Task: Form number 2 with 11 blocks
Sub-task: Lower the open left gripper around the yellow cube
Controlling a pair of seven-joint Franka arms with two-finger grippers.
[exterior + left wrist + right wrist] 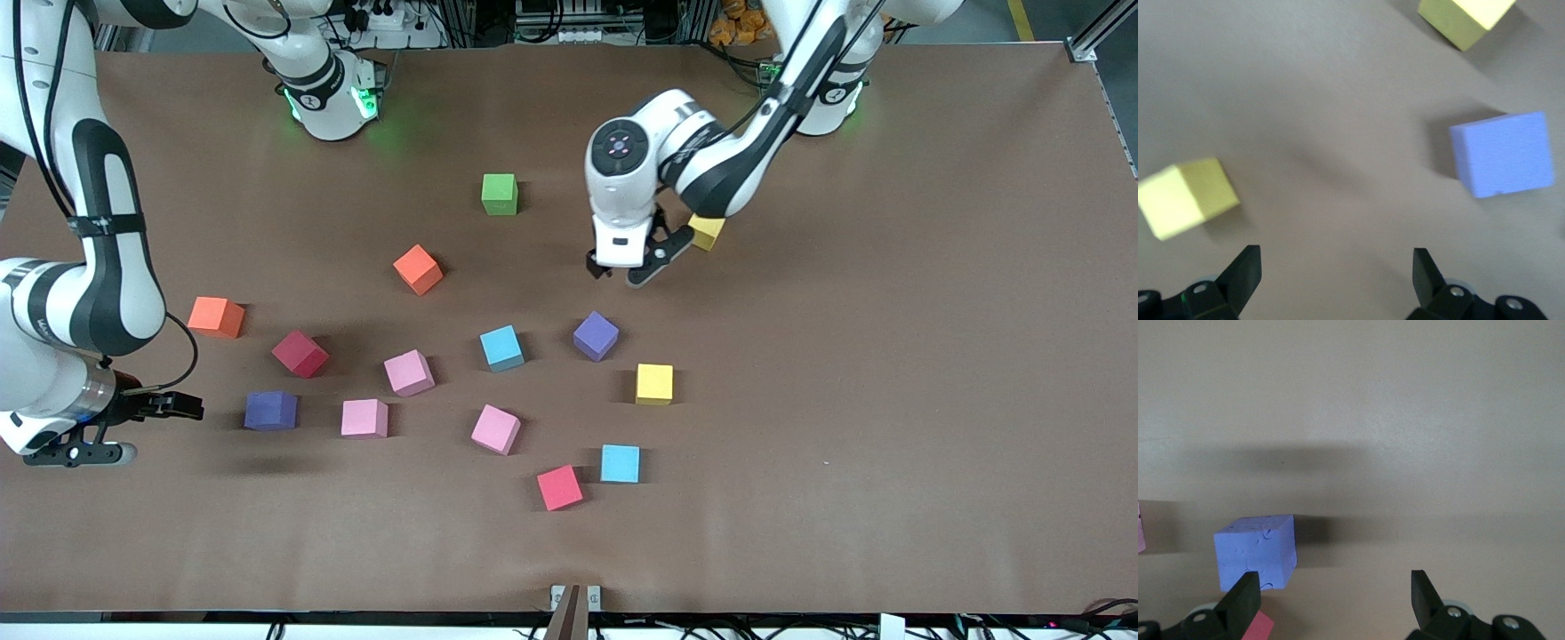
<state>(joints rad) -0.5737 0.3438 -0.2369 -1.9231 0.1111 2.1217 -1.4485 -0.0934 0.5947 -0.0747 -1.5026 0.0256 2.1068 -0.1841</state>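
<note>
Nearest the front camera, relative to the small matte green cube (499, 193): scattered loose blocks, no figure 2 begun. Right gripper (124, 427), jaws open, empty, waits over bare table. Left gripper (633, 267), open, empty, hovers beside yellow cube (707, 231); risk: nudging it.

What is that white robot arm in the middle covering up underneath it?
Under the left arm's white wrist lies a small matte yellow cube, partly hidden in the front view; its open left gripper hangs empty over bare brown table. The left wrist view shows that cube whole.
</note>
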